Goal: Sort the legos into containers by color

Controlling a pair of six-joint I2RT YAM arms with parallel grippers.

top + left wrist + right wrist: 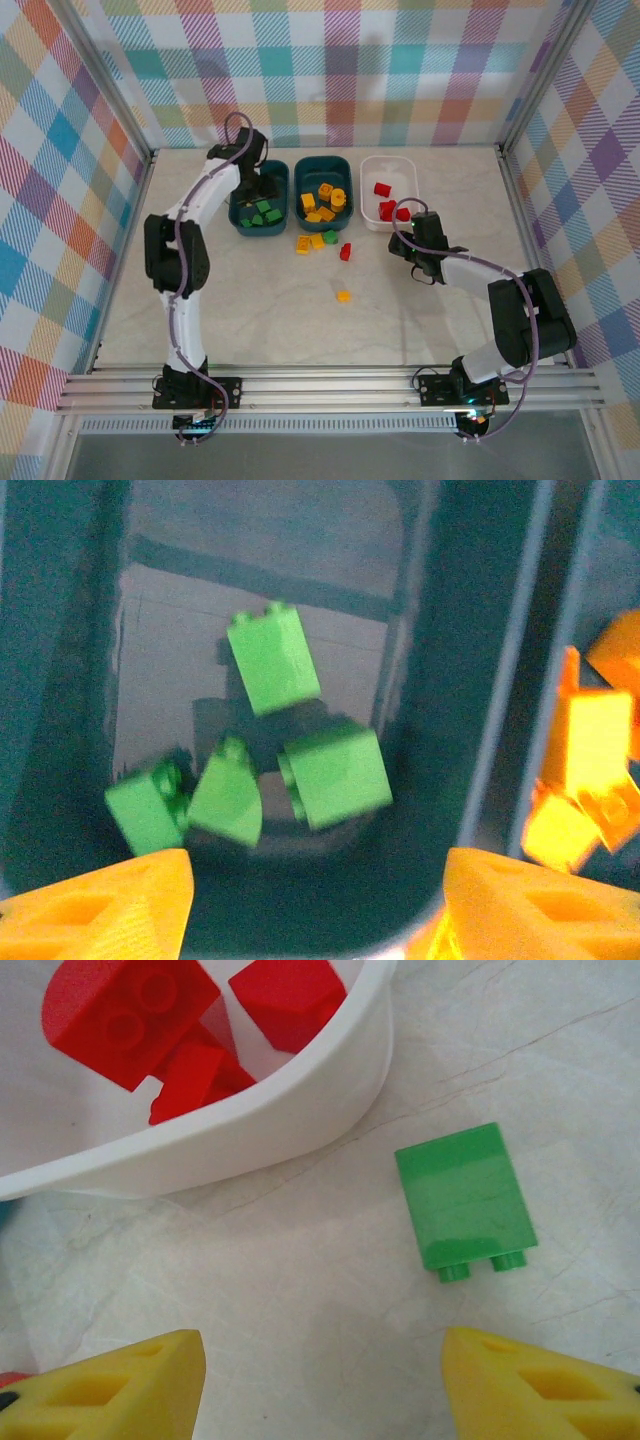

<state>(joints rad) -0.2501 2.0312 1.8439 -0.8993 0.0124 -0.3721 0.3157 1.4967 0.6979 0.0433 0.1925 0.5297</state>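
right jaws open, nothing in them, fingertips [110, 1380] spread wide at the bottom of the wrist view. target is the loose green lego [465, 1200] on the tabletop [250, 1290], just beside the white bin [300, 1110] wall, not touching it. it sits ahead of the jaws and right of the midline in the wrist view. it's lying on its side, studs pointing back toward me, long axis roughly fore-aft with a slight tilt, so its flat faces look left and right, about square to my closing line. my read: shift right, small yaw trim, then drop. left jaws also open and empty, hovering over the left teal bin [440, 680], which holds four green legos [335, 775]. this one belongs there, but the right arm is nearer for the pick.
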